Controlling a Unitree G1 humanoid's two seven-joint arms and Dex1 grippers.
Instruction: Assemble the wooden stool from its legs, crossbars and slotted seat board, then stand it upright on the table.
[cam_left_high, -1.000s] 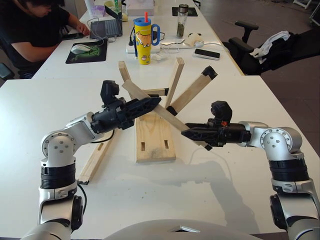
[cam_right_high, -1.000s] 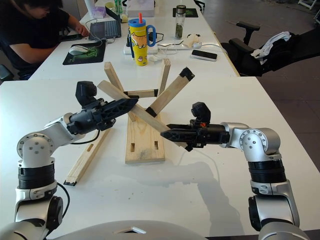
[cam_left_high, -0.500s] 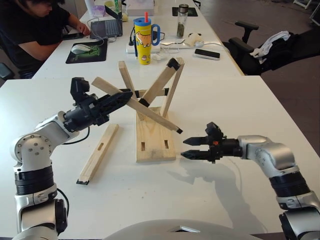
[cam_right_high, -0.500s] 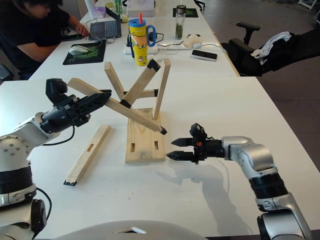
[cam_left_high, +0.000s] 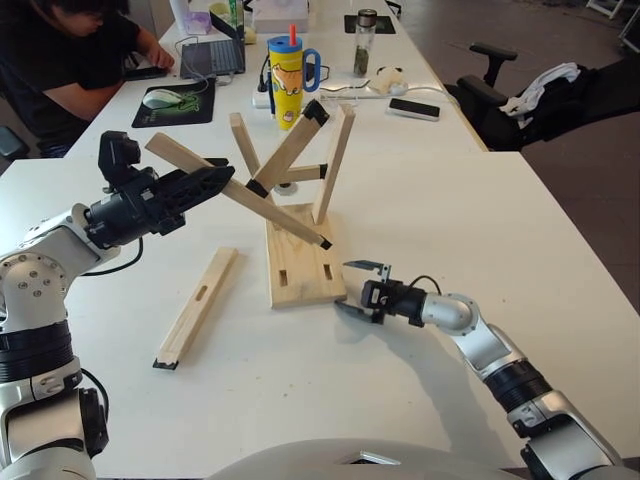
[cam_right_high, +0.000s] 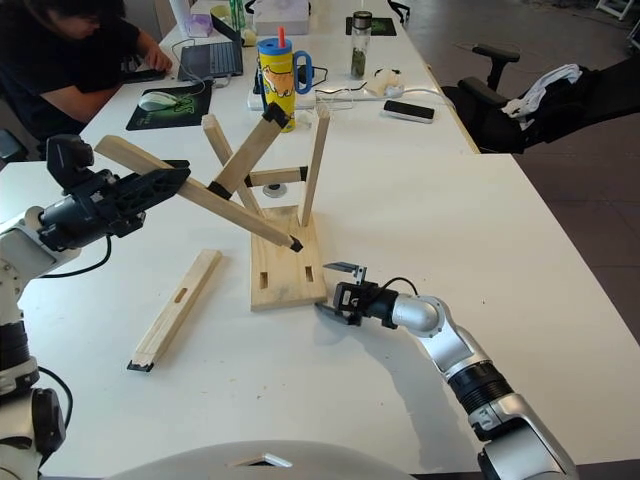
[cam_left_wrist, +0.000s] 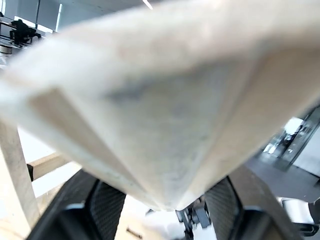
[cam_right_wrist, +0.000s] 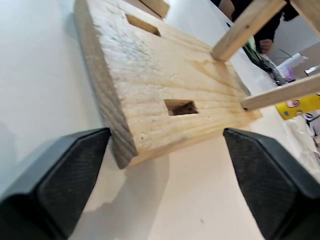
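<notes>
Seat board (cam_left_high: 305, 270), slots up, lies flat on the white surface (cam_left_high: 470, 210). Its near right corner sits between the spread fingers (cam_right_wrist: 65, 175) of the right tool (cam_left_high: 347, 286), which is released and low over the surface; whether a pad touches the wood I cannot tell. Two legs joined by a crossbar stand in the board's far slots; a separate leg with a crossbar is held above the board, its black-capped end over the top face. The left tool (cam_left_high: 205, 180) is clenched on the raised end of the separate leg, up to the board's left. A loose slotted bar (cam_left_high: 197, 305) lies flat left of the board.
</notes>
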